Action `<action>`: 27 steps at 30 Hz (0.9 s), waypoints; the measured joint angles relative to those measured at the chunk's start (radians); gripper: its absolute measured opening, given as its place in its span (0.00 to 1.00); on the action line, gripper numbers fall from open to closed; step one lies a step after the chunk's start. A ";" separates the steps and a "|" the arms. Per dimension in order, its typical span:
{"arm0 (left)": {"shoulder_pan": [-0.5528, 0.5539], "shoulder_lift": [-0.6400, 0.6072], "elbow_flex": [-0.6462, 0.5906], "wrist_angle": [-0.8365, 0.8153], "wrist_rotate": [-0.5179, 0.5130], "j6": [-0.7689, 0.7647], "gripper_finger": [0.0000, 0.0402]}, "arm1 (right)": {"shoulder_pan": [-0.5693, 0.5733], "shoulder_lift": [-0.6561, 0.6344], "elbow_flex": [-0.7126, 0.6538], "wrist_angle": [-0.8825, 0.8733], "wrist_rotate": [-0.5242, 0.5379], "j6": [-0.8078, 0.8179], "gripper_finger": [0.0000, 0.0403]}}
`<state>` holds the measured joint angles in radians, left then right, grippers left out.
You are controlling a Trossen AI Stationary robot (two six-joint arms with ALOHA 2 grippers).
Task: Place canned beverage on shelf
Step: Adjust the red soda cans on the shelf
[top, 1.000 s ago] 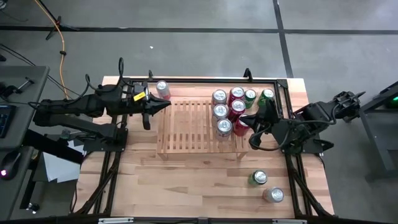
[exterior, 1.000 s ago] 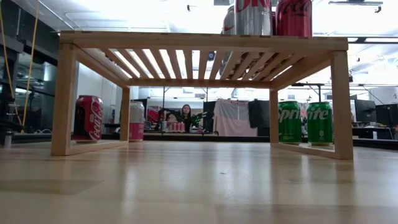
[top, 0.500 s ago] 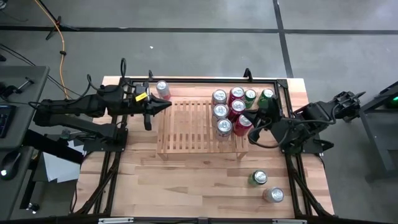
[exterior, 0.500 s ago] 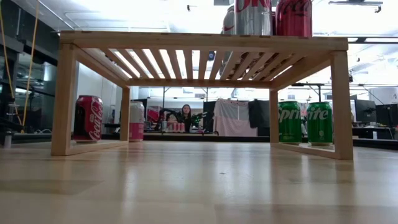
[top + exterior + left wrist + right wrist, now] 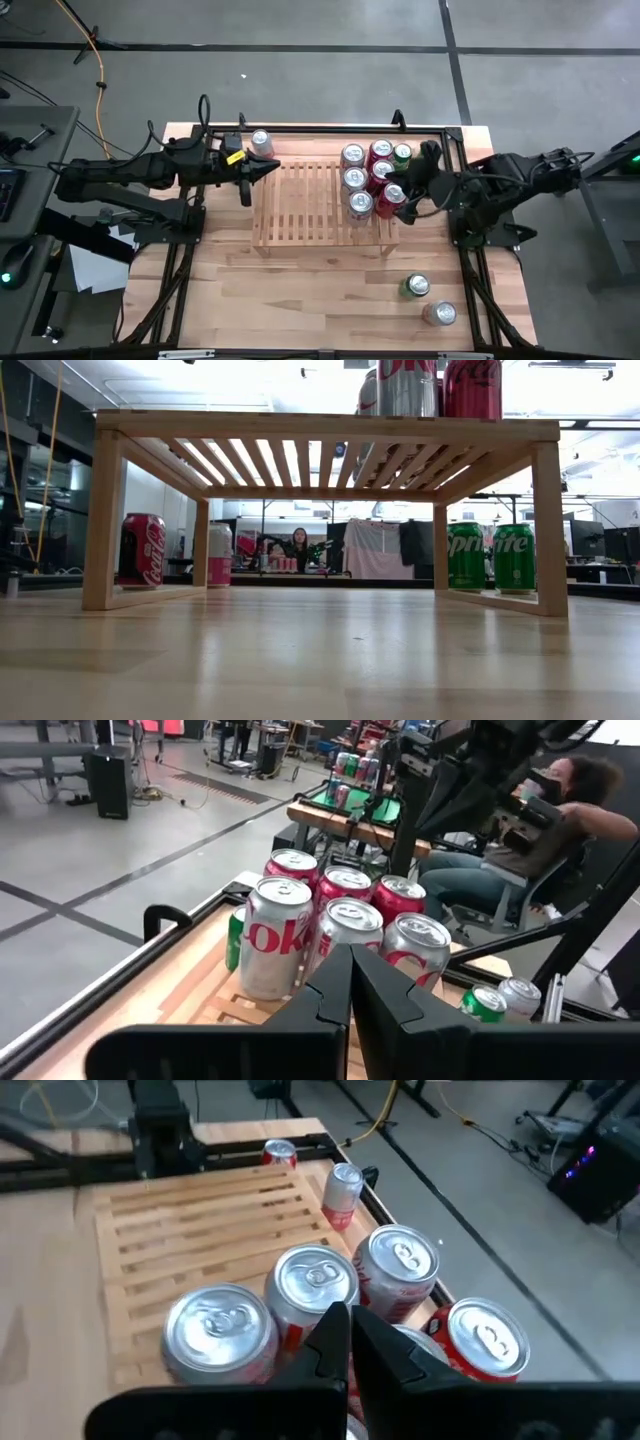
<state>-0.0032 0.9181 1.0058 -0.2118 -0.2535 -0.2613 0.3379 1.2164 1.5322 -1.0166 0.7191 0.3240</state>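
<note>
shelf (image 5: 305,200): light wood slats, frame centre | cans (image 5: 366,177): six upright, clustered on its right end

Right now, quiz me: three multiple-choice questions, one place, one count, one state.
1. Where is the right gripper? A) above the cans at the shelf's right end B) beside the shelf's left end C) at the table's front
2. How many cans stand near the table's front right corner? A) none B) two C) four
3. The left gripper is: A) wide open B) shut on a can C) shut, empty
Answers: 1 A, its wrist view looks down on them; 2 B, a green can and a pale can; 3 C, its fingers meet with nothing between.
</note>
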 joint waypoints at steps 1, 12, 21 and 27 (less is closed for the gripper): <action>0.000 0.001 0.000 0.002 0.000 -0.006 0.00 | -0.013 -0.001 0.000 0.000 -0.018 -0.019 0.00; 0.000 0.005 0.000 0.052 0.004 0.013 0.00 | -0.086 -0.008 -0.006 0.123 -0.124 -0.068 0.00; 0.000 -0.006 0.000 0.050 0.165 0.083 0.00 | -0.168 -0.025 -0.146 0.407 -0.372 -0.187 0.00; 0.000 -0.039 0.000 0.051 0.175 0.144 0.00 | -0.199 -0.187 -0.295 0.527 -0.441 -0.098 0.00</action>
<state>-0.0036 0.8788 1.0058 -0.1608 -0.0784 -0.1170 0.1390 1.0297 1.2370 -0.4892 0.2783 0.2261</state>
